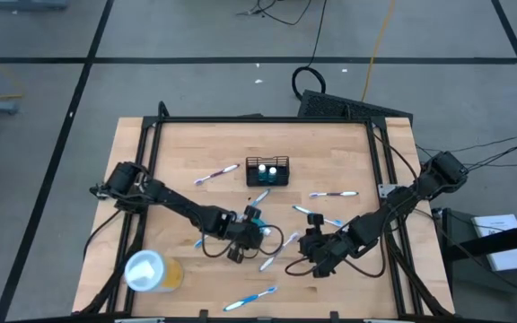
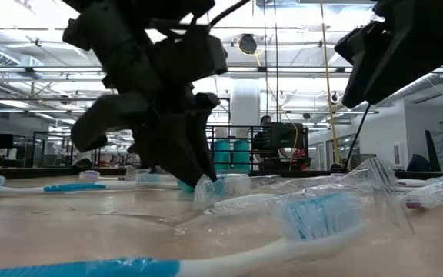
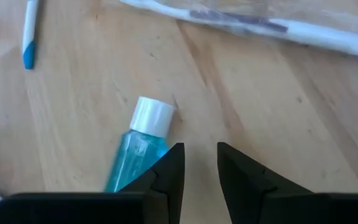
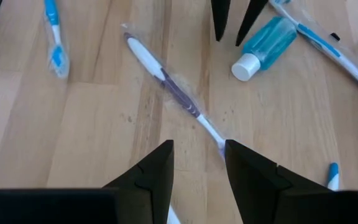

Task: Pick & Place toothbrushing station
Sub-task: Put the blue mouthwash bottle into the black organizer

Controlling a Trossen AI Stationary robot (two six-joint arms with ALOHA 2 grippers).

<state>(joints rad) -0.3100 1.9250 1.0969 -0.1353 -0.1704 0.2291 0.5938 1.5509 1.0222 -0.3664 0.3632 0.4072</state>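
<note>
Black wire mesh forms the toothbrushing station (image 1: 267, 170), which stands upright on the wooden counter (image 1: 178, 152) at about 12 o'clock from the centre, with two teal bottles inside it and nothing gripping it. At 6 o'clock from the station, near mid-counter, the left tool (image 1: 253, 218) points down with its fingers (image 3: 169, 171) parted by a narrow gap, released and holding nothing; a teal tube with a white cap (image 3: 140, 144) lies flat just beside one finger. The right tool (image 1: 307, 240) hovers at roughly 4 o'clock from the left one, its fingers (image 4: 157, 168) also apart and empty, above a wrapped purple-handled toothbrush (image 4: 169, 90). Several blue and white toothbrushes lie scattered around both tools. A yellow cup with a white lid (image 1: 151, 271) stands upright at the counter's 7 o'clock corner.
</note>
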